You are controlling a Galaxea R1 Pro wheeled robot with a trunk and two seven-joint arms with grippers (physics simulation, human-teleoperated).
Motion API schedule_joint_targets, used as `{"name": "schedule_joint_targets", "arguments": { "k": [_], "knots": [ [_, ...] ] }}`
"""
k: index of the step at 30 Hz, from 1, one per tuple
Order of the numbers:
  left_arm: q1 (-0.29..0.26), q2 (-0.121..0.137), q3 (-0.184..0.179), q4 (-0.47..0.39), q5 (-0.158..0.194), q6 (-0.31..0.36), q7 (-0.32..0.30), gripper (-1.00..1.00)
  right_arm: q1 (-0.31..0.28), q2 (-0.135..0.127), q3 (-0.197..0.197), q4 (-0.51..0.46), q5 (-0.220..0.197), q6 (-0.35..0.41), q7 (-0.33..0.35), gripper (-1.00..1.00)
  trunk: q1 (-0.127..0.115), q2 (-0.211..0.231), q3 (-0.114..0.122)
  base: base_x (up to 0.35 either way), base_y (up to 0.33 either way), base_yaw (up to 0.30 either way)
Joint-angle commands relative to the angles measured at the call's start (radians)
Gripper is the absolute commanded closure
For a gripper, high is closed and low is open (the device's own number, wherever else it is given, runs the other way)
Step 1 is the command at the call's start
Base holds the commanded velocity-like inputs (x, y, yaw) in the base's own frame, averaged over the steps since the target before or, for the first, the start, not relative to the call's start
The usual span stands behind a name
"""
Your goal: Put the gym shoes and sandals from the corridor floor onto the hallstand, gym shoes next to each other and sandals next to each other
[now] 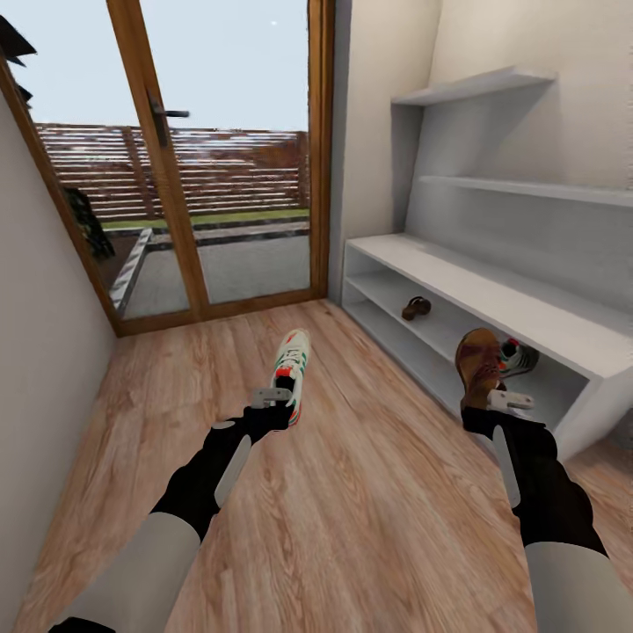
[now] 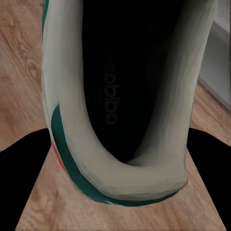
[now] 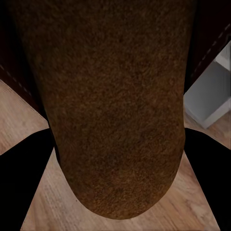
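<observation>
while both arms reach forward over the corridor floor [image 1: 352,519], each carries one shoe clear of the planks. gym shoe [image 1: 291,373] — cream-white with green stripes and a red heel tab — is clamped at its heel by the left gripper [image 1: 274,403], toe pointing away toward the glazed door [image 1: 202,167]; the left wrist view looks straight into its dark opening [image 2: 115,91], with wood planks beneath. sandal [image 1: 479,367], dark brown, is gripped at its near end by the right gripper [image 1: 501,406] and held up in front of the lower part of the hallstand [image 1: 492,290]; the right wrist view shows its brown footbed [image 3: 113,110] close to the lens. on the rack's lower shelf lie a second brown sandal [image 1: 416,308], toward the door end, and a second gym shoe [image 1: 519,356] — partly hidden behind the held sandal. bench top and wall shelves [image 1: 479,88] are pale grey-white; a wooden fence [image 1: 220,167] shows through the door glass.
</observation>
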Motion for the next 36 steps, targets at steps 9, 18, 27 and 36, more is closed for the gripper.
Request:
{"name": "schedule_joint_targets", "arguments": {
  "k": [9,18,27,36],
  "knots": [
    [0.0,0.0,0.0,-0.001,0.008,0.005,0.0,1.0,-0.001,0.0,0.0,-0.001,0.004,0.006,0.0,1.0,0.0,0.0,0.003,0.251,0.234,-0.254],
    [0.0,0.0,0.0,-0.001,0.008,0.005,0.0,1.0,-0.001,0.0,0.0,-0.001,0.004,0.006,0.0,1.0,0.0,0.0,0.008,0.289,0.179,-0.254],
    [0.0,0.0,0.0,-0.001,0.008,0.005,0.0,1.0,-0.001,0.0,0.0,-0.001,0.004,0.006,0.0,1.0,0.0,0.0,0.012,0.122,0.031,-0.254],
    [0.0,0.0,0.0,-0.001,0.008,0.005,0.0,1.0,-0.001,0.0,0.001,-0.001,0.004,0.006,0.0,1.0,0.0,0.0,0.017,0.164,0.143,-0.254]
  ]
}}
